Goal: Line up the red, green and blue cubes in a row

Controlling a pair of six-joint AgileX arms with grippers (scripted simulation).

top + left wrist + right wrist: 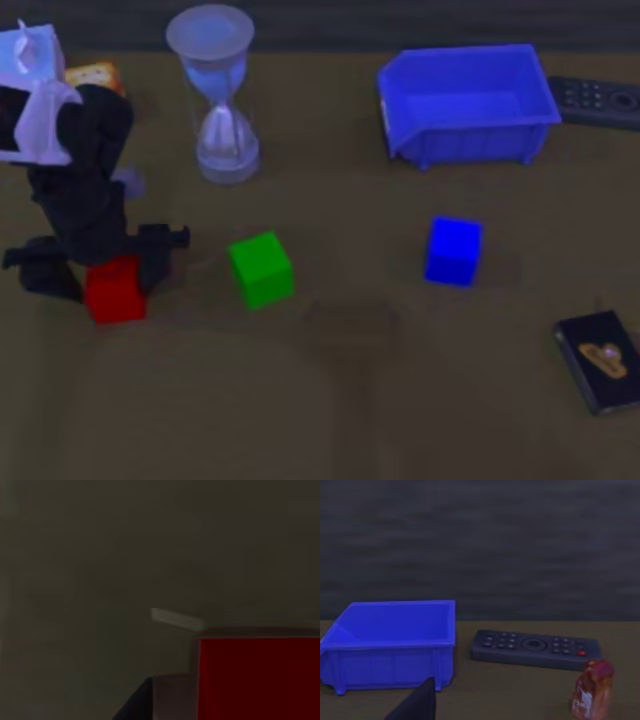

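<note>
Seemingly midway: the left hand (118, 262) straddles the red cube (115, 290) at the surface's left, fingers either side, grip uncertain; green cube (261, 268) sits nearby; blue cube (453, 251) lies well apart; spacing remains uneven; right arm unseen.

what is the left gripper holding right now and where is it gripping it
The left gripper sits around the red cube at its sides, but a closed grip cannot be told. The right arm is out of the top view.
</note>
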